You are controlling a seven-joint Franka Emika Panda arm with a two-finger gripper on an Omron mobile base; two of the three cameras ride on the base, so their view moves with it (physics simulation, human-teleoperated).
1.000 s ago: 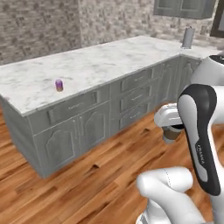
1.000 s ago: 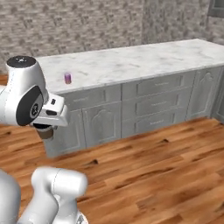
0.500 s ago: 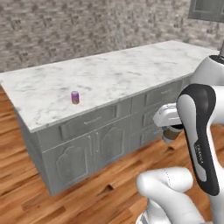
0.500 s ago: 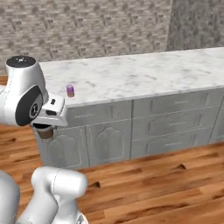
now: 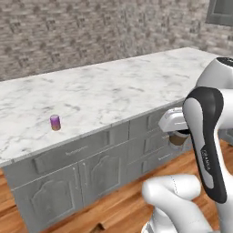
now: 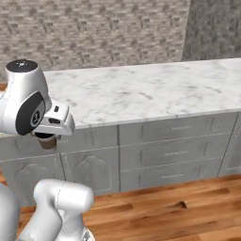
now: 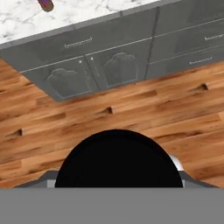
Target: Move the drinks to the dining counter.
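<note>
The purple-to-orange can (image 5: 55,122) stands on the dining counter (image 5: 113,86) near its front edge, and shows again at the top of the hand view (image 7: 45,4). The brown cup (image 5: 177,139) hangs under my hand, out in front of the counter's grey cabinets and above the wooden floor. My gripper (image 5: 177,135) is shut on it. From the right base view the cup (image 6: 47,141) sits just below the gripper (image 6: 46,138). Its black lid (image 7: 118,159) covers my fingertips in the hand view.
Grey cabinet doors and drawers (image 6: 169,150) run under the marble top (image 6: 141,92). A stone-patterned wall (image 5: 91,32) stands behind the counter. Wooden floor (image 7: 131,109) lies between me and the cabinets.
The whole picture has shifted: the base has driven along and closer to the counter, so the can and marble top look nearer. The cup stays held in the gripper.
</note>
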